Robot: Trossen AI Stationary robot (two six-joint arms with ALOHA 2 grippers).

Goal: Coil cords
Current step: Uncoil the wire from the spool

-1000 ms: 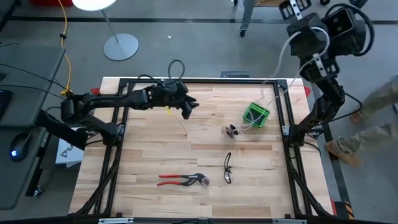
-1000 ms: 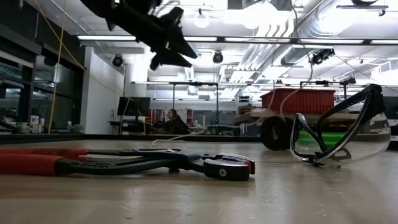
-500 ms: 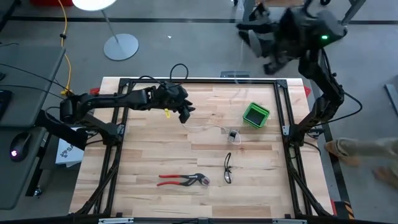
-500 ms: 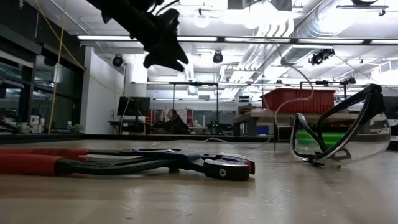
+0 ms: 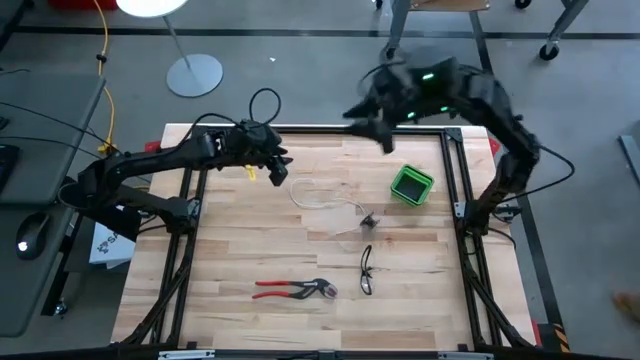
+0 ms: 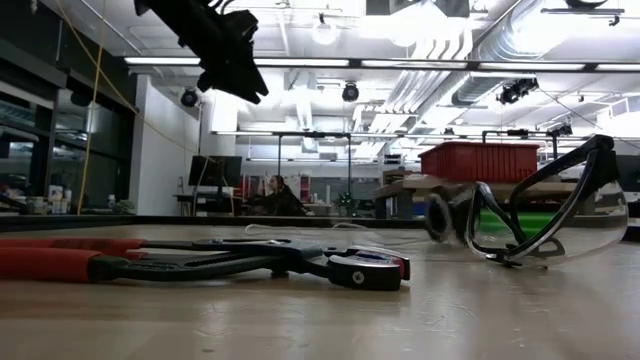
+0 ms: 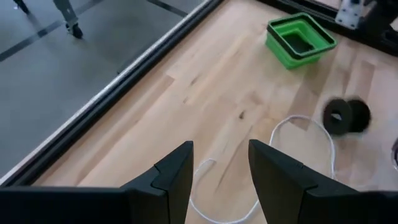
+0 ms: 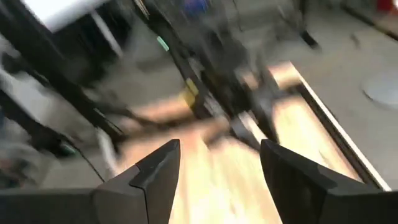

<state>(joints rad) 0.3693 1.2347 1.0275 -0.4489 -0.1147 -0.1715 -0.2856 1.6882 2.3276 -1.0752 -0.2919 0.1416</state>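
The thin white cord (image 5: 325, 203) lies slack in loose loops on the wooden table (image 5: 230, 250). One end runs to the small black spool (image 5: 372, 218), which rests on the table near the centre. In the left wrist view the cord (image 7: 311, 121) curves beside the spool (image 7: 346, 116). My left gripper (image 5: 275, 172) hovers open over the table's far left part, above and apart from the cord, with nothing between its fingers (image 7: 221, 152). My right gripper (image 5: 375, 120) is open and blurred above the table's far edge, also with nothing in it (image 8: 221, 149).
A green box (image 5: 411, 185) stands at the far right, close to the spool. Safety glasses (image 5: 366, 270) and red-handled pliers (image 5: 295, 290) lie toward the near edge. A black frame (image 5: 455, 170) rims the table.
The cord, which hung from my right gripper high beyond the far right corner, has come free and fallen in slack loops on the table; the spool shifted a little. My right gripper swung down and toward the left. My left gripper drew back up and toward the far left.
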